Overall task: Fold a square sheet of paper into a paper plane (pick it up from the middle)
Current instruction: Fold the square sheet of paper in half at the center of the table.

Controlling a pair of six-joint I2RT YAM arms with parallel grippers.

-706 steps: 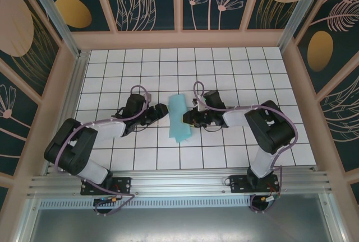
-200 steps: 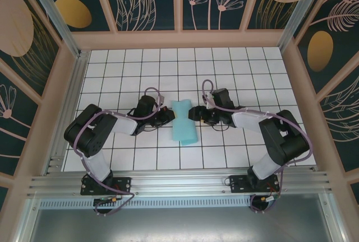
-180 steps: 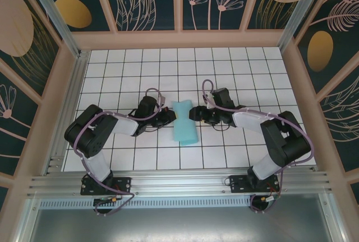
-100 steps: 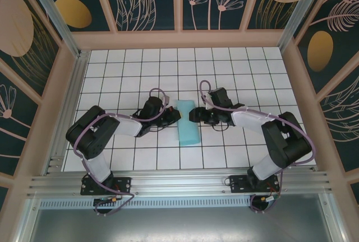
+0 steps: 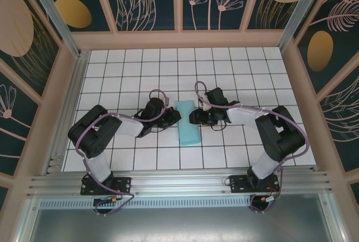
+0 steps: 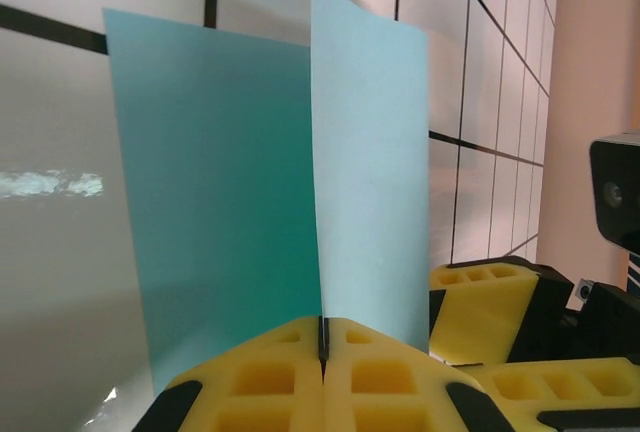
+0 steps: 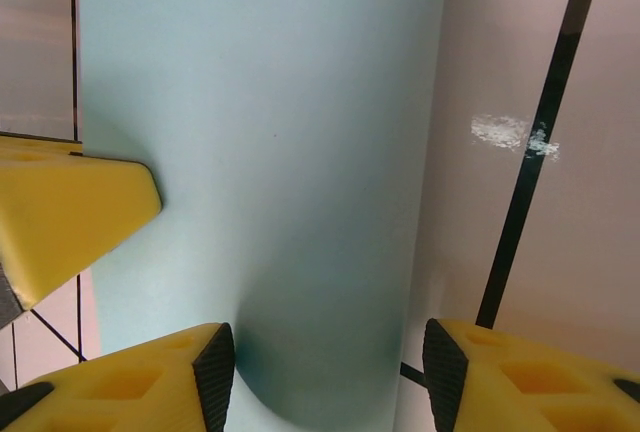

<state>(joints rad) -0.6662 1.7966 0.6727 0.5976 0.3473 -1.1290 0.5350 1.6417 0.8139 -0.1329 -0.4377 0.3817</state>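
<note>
Narrower than 1 s back, the square sheet of paper (image 5: 187, 124) is a folded strip at centre frame on the tiled desk (image 5: 123, 68). L gripper (image 6: 323, 347) has jaws fully closed on its edge, prob. to hold the fold upright. R gripper (image 7: 325, 352) has jaws part-open astride the curved fold, prob. about to crease it.

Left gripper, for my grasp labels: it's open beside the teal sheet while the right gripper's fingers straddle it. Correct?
No: the left gripper is shut on the sheet, as the left wrist view shows. The right gripper does straddle it.
</note>
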